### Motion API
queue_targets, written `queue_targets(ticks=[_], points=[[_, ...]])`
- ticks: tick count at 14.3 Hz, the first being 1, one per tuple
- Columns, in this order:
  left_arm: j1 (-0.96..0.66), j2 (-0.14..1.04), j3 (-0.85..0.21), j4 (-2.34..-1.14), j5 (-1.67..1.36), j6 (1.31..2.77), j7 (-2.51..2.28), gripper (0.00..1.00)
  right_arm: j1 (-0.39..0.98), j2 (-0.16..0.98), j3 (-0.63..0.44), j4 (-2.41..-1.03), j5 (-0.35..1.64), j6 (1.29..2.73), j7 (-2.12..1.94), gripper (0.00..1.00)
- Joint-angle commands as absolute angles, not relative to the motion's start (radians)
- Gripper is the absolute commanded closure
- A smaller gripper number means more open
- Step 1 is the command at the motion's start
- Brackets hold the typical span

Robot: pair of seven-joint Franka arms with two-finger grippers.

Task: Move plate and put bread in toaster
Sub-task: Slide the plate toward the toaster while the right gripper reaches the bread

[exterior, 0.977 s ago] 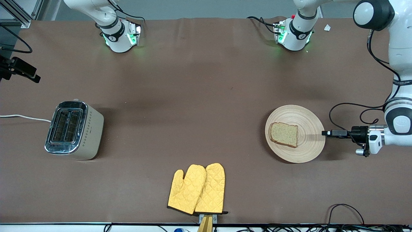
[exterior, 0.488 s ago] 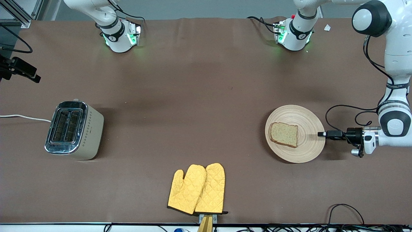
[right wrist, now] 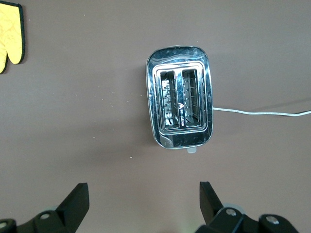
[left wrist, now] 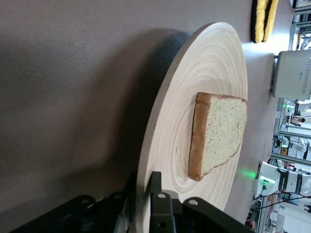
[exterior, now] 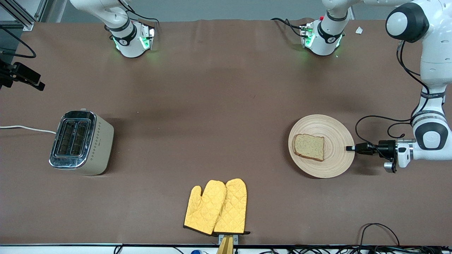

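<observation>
The toaster (exterior: 82, 142) stood on the brown surface (exterior: 212, 106) toward the right arm's end, its slots empty. The right gripper (right wrist: 143, 204) hung over the table beside the toaster, jaws spread wide and holding nothing. Nearer the front camera than the toaster lay a pair of yellow oven mitts (exterior: 216, 206). Toward the left arm's end sat the plate (exterior: 335, 160), carrying the bread (exterior: 309, 147). The left gripper (exterior: 350, 148) had its jaws clenched on the plate's rim.

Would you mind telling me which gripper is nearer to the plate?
Left. The left gripper clamps the plate rim at the left arm's end; the right gripper hangs open over the table beside the toaster.
</observation>
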State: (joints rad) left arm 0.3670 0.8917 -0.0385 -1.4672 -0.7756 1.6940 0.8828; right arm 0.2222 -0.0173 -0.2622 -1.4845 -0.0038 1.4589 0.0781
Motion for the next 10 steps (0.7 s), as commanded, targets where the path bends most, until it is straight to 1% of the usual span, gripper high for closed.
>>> queue_targets(ticks=[1, 4, 5, 8, 10], points=[[0.353, 0.891, -0.060, -1.454, -0.793, 1.704, 0.911, 1.00, 0.232, -0.026, -0.262, -1.483, -0.026, 1.459, 0.081, 0.00], [0.348, 0.877, -0.182, -1.419, -0.793, 1.704, 0.791, 1.00, 0.232, -0.026, -0.262, -1.483, -0.025, 1.459, 0.080, 0.00], [0.325, 0.882, -0.237, -1.417, -0.798, 1.716, 0.729, 1.00, 0.232, -0.026, -0.262, -1.483, -0.025, 1.459, 0.080, 0.00], [0.220, 0.881, -0.314, -1.417, -0.856, 1.860, 0.635, 1.00, 0.232, -0.026, -0.262, -1.485, -0.025, 1.459, 0.081, 0.00], [0.091, 0.887, -0.322, -1.419, -0.973, 1.957, 0.620, 1.00, 0.232, -0.025, -0.262, -1.496, -0.020, 1.465, 0.084, 0.00]])
